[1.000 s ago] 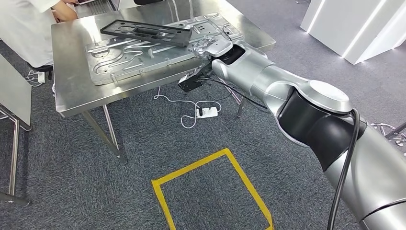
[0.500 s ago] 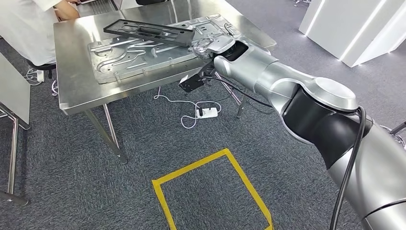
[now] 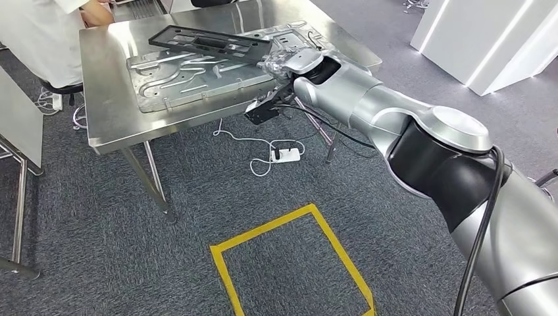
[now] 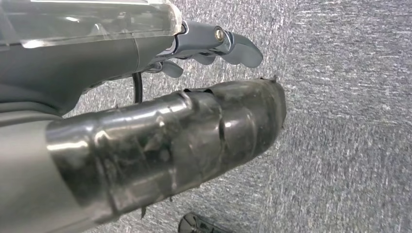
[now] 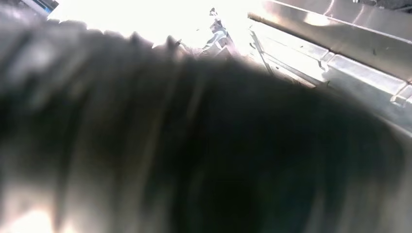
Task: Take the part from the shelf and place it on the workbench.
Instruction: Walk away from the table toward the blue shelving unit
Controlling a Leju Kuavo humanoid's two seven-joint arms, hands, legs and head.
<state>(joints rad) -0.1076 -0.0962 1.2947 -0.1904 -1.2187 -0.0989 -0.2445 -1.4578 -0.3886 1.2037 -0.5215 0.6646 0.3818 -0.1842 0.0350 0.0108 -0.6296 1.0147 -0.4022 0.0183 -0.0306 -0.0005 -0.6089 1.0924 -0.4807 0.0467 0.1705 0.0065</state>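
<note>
Steel workbench (image 3: 108,112): black part (image 3: 209,43) flat, long axis left-right; right hand (image 3: 284,63) at its end, fingers' grip unclear.

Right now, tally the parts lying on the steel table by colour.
Silver metal plate: 1
Black plastic frame: 1
Total: 2, both on the table; the frame rests on the plate, with the right hand at the frame's right end.

One steel table (image 3: 105,99), one black frame (image 3: 207,43), one silver stamped panel (image 3: 191,76), one power strip (image 3: 287,155)
</note>
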